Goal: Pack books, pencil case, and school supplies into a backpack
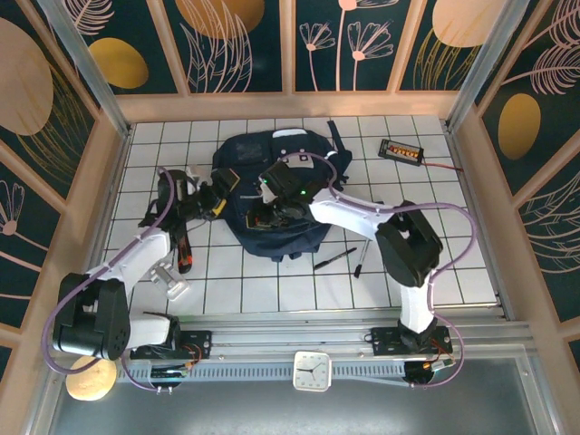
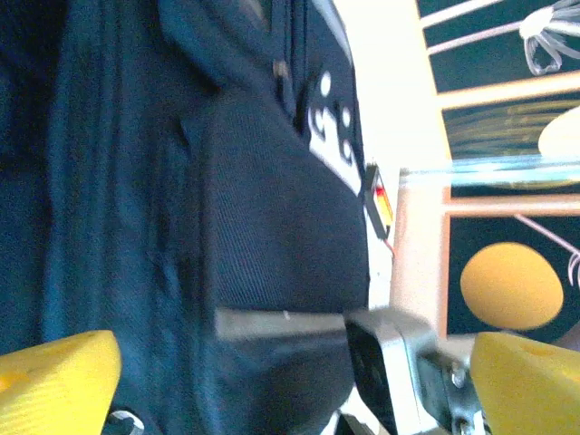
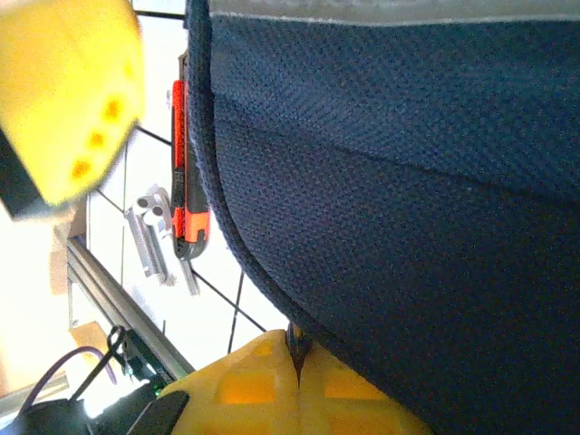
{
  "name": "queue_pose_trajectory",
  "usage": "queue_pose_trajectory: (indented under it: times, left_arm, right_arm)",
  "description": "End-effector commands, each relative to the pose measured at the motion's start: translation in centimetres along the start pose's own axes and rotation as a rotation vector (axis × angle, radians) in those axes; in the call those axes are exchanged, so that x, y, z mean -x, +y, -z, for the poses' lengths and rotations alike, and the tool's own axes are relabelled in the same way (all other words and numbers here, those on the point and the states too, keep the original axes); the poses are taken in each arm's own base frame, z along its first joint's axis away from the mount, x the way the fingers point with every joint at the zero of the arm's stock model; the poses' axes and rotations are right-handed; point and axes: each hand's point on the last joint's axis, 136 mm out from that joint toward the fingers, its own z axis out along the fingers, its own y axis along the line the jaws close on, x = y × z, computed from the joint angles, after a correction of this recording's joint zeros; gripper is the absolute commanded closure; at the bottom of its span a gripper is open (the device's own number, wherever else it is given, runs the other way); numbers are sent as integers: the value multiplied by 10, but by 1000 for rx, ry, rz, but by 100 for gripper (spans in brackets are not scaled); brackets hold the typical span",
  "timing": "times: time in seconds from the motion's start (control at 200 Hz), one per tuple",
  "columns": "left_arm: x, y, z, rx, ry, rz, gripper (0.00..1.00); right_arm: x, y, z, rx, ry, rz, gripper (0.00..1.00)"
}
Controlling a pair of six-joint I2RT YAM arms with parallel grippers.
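Two pens [image 1: 334, 259] lie on the counter [image 1: 453, 236] beside the backpack [image 1: 272, 172]. My right gripper [image 3: 294, 381] pinches its fabric edge; my left gripper [image 2: 290, 372] gapes wide alongside. Risk: the thin pinch slips and the opening collapses.

White-tiled tabletop w/ dark grid lines [image 1: 272, 290], boxed by pale wooden rails [image 1: 290, 104] at 9, 12 & 3 o'clock, dark teal wall panels w/ gold ovals & pink leaf outlines [image 1: 245, 45] beyond, small white square clock [image 1: 313, 372] at 6 o'clock.
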Motion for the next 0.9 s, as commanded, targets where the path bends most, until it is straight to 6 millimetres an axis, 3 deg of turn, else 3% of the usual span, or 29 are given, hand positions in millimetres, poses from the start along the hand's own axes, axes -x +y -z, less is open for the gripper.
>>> queue_pose_trajectory:
  times: [0.0,0.11,0.185,0.235,0.28,0.38,0.52,0.666,0.756,0.896]
  left_arm:
    - [3,12,-5,75,48,-84,1]
    - [1,36,-23,106,65,-79,3]
    - [-1,58,-34,129,61,-59,32]
    - [-3,69,-41,129,62,-33,70]
    - [-6,74,-46,123,64,-9,81]
    - [-4,81,-50,127,52,6,79]
    - [-5,86,-55,133,57,7,59]
    - [-8,83,-56,86,54,45,24]
    - [-9,84,-57,76,55,55,19]
    - [-6,81,-64,35,52,95,21]
  right_arm:
    - [4,12,28,39,-69,13,100]
    - [-3,8,29,39,-60,-3,100]
    - [-4,7,25,40,-51,-12,100]
    - [-3,9,23,47,-45,-10,100]
    - [-2,12,20,51,-37,-12,100]
    - [1,16,17,59,-24,-10,100]
    - [2,19,16,58,-9,0,100]
    - [3,20,16,60,-5,0,100]
    - [3,17,15,57,-1,-3,100]
    - [1,15,14,57,3,-13,100]
